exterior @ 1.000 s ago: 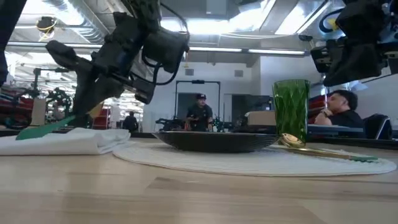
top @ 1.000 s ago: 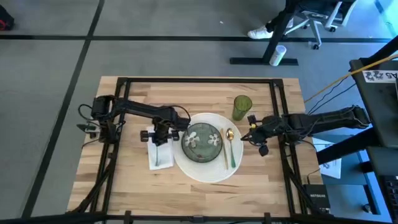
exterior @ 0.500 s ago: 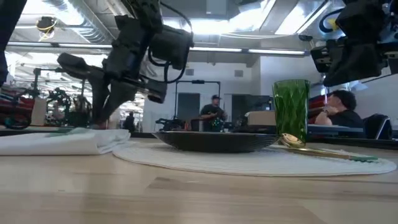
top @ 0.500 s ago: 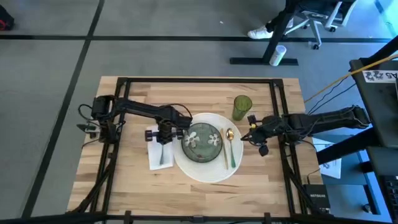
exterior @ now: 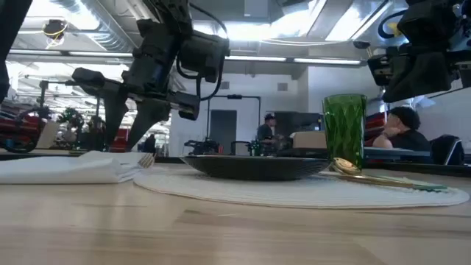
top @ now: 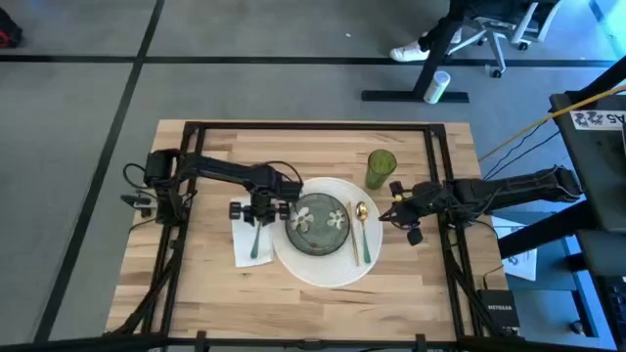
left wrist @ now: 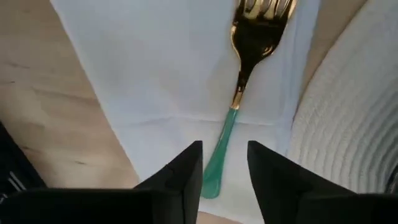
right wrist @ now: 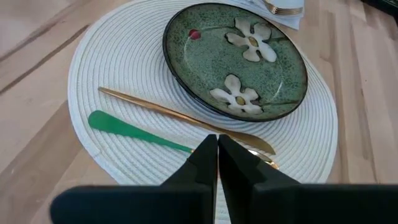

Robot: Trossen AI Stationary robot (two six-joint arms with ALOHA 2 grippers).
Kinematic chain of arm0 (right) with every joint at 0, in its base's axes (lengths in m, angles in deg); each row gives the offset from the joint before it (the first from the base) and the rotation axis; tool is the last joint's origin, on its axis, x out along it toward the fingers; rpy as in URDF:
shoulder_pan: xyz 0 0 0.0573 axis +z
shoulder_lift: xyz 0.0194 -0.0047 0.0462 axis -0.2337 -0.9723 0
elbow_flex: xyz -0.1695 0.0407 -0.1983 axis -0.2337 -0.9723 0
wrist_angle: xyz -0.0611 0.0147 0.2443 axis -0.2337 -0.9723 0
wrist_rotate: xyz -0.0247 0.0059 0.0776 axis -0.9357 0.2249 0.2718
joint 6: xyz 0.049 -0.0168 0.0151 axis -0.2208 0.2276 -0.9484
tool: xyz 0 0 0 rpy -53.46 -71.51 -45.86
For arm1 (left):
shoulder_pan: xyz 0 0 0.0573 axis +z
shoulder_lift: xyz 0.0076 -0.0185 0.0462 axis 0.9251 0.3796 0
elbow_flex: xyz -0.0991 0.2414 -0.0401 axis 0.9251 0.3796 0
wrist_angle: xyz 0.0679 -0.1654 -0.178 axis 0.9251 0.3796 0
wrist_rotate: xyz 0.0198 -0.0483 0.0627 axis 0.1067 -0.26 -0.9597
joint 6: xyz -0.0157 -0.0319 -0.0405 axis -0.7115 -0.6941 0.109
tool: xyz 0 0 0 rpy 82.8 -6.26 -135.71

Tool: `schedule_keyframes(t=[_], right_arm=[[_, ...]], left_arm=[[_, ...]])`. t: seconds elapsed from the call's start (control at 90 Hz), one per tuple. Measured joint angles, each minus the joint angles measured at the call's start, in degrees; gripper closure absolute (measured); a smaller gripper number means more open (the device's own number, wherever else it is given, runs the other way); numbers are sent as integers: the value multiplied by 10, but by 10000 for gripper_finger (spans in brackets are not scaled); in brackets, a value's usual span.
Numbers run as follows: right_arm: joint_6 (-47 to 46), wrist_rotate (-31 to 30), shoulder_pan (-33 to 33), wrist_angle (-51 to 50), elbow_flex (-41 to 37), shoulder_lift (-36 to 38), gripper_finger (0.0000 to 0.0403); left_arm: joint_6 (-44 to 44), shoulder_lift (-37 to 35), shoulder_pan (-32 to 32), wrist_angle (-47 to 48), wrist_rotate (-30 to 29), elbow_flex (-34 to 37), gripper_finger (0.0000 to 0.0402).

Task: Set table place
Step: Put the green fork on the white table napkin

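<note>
Left wrist view: left gripper (left wrist: 224,171), fingers parted, has released the fork (left wrist: 239,93), now flat on the napkin (left wrist: 155,74); right gripper (right wrist: 217,158) stays closed, empty.

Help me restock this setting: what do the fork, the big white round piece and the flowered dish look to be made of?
Fork: shiny gold metal head, with a matte green handle, perhaps plastic or enamel. Big white round piece: concentric ribbing suggests woven cord or ridged ceramic; I cannot tell which. Flowered dish: speckled green glaze and painted white flowers, likely glazed ceramic.

"NETGEAR" reads, on a black box (top: 501,314) beside the table.
</note>
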State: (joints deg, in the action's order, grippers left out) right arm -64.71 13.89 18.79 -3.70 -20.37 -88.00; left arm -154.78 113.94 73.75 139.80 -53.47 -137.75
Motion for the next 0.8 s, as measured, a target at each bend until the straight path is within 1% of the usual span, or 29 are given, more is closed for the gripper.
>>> schedule_keyframes(t=[0.122,0.222,0.278,0.456,0.567,0.8], right_arm=[[0,0,0,0,0,0,402],[-2,0,0,0,0,0,402],[-3,0,0,0,0,0,402],[-3,0,0,0,0,0,402],[-3,0,0,1,0,0,402],[-1,0,0,2,0,0,402]], left_arm=[[33,0,13,-50,13,21,308],[33,0,19,-104,29,45,311],[33,0,19,-114,30,53,312],[32,0,18,-96,33,63,312],[40,-1,18,-93,52,62,312],[46,-3,18,-55,55,30,312]])
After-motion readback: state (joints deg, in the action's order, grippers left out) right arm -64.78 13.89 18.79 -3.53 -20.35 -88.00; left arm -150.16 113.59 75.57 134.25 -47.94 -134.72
